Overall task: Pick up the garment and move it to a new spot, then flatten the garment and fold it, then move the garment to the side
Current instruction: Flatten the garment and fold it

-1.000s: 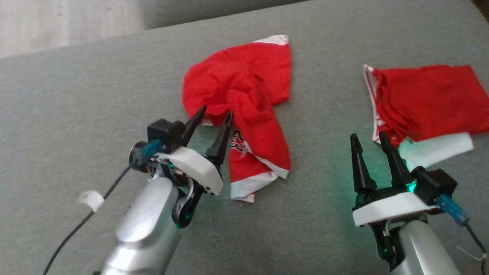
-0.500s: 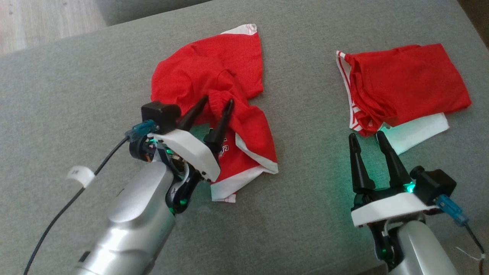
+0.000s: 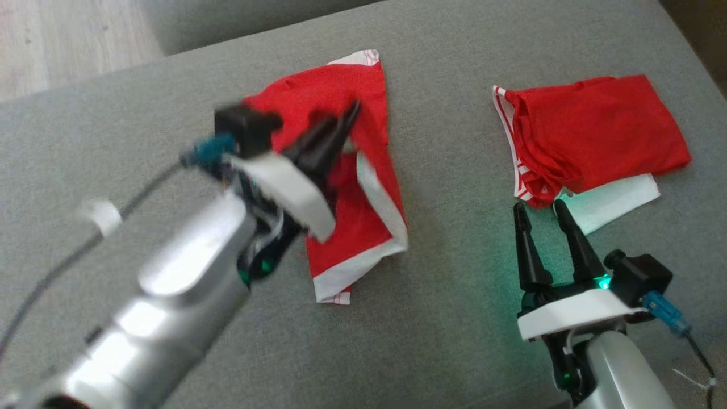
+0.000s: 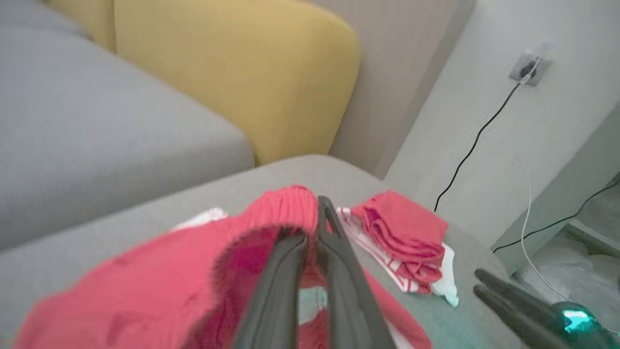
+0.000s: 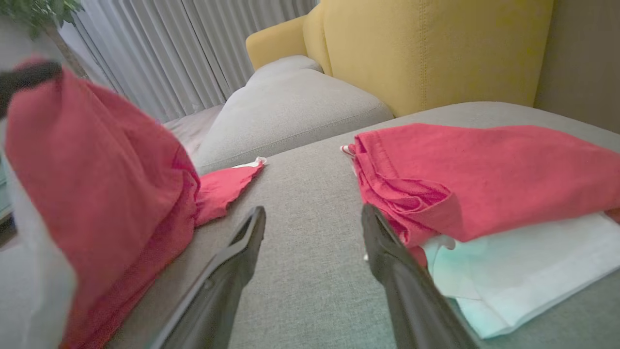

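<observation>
The garment [image 3: 363, 187] is a crumpled pair of red shorts with white trim, lying on the grey cushion [image 3: 448, 318] left of centre. My left gripper [image 3: 341, 122] is shut on its elastic waistband and holds that part lifted off the cushion; the rest hangs down. In the left wrist view the two fingers pinch the red waistband [image 4: 286, 203] of the garment [image 4: 145, 286]. My right gripper [image 3: 539, 210] stands open at the lower right, nothing between its fingers. The right wrist view shows the lifted garment [image 5: 97, 194] at the left and my right gripper [image 5: 314, 213] open above bare cushion.
A folded red garment [image 3: 602, 130] lies on a folded white cloth [image 3: 619, 201] at the right, just beyond my right fingertips. A yellow armchair [image 5: 436, 48] and another grey cushion [image 5: 290, 106] stand behind. Wooden floor [image 3: 57, 40] lies past the cushion's far left edge.
My left gripper has shut on the garment's waistband and risen, pulling the cloth up with it. The head camera has shifted a little. The right arm has stayed put.
</observation>
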`<state>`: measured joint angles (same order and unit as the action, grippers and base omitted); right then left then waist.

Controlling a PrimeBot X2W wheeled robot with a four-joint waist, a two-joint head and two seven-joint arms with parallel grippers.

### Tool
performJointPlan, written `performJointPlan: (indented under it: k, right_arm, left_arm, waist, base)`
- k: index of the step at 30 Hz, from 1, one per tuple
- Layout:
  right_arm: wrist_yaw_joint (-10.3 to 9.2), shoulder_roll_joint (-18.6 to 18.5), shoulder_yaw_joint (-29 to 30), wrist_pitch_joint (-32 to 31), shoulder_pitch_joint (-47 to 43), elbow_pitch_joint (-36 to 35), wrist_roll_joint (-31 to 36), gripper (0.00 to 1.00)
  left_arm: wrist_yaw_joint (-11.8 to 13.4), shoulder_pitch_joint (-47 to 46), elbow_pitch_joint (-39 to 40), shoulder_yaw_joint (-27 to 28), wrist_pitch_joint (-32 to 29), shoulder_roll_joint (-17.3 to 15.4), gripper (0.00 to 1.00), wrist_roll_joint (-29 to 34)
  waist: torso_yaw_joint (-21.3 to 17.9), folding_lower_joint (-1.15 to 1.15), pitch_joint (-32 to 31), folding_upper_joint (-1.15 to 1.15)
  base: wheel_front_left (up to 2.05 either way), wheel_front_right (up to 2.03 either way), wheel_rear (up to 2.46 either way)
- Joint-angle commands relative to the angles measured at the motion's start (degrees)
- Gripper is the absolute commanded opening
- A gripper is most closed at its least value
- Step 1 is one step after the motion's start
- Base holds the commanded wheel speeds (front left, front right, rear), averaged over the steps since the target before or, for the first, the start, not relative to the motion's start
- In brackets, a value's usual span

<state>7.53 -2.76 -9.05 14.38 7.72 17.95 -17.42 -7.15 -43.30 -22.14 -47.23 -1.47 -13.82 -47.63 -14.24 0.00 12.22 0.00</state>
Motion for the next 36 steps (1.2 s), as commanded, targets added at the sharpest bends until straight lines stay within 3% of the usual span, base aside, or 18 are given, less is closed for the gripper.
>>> performJointPlan:
  k: [1, 7, 16, 24, 31, 36]
  right_arm:
    - [-0.04, -0.11, -1.81, 0.62, 1.62, -1.48, -0.59, 1.00]
    - [-0.04, -0.11, -4.66, 0.62, 1.73, -1.37, -2.08, 1.00]
    - [-0.04, -0.11, -5.62, 0.62, 1.15, -1.69, -2.35, 1.00]
    - [-0.04, -0.11, -4.88, 0.62, 0.83, -2.46, -2.10, 1.00]
    - [-0.04, -0.11, -4.71, 0.62, 1.40, -2.38, -1.26, 1.00]
    - [-0.04, -0.11, -4.85, 0.62, 2.03, -1.62, -0.01, 1.00]
  left_arm:
    - [-0.34, -5.99, 2.78, 1.52, 0.08, -1.82, 0.00, -0.19]
    - [-0.27, -16.61, 2.00, 3.32, 0.50, -3.41, 0.00, -1.16]
    - [3.08, -23.04, -4.13, 7.79, 8.23, -3.09, 0.00, 1.67]
    - [3.20, -11.83, -5.97, 2.11, 8.87, -7.35, 0.00, 5.10]
    - [2.33, 1.13, -4.59, -3.91, 3.02, -12.25, 0.00, 4.22]
    - [4.75, 5.61, -3.99, -4.87, 0.56, -14.13, 0.00, 3.45]
  waist:
    - [0.07, 0.00, -0.69, 0.00]
    - [-0.67, 0.00, -2.80, 0.00]
    - [-0.19, 0.00, -4.37, 0.00]
    - [2.23, 0.00, -3.41, 0.00]
    - [5.02, 0.00, -2.65, 0.00]
    - [7.18, 0.00, -2.47, 0.00]
  base:
    - [0.00, 0.00, 0.00]
    - [0.00, 0.00, 0.00]
    - [0.00, 0.00, 0.00]
    - [0.00, 0.00, 0.00]
    - [0.00, 0.00, 0.00]
    - [0.00, 0.00, 0.00]
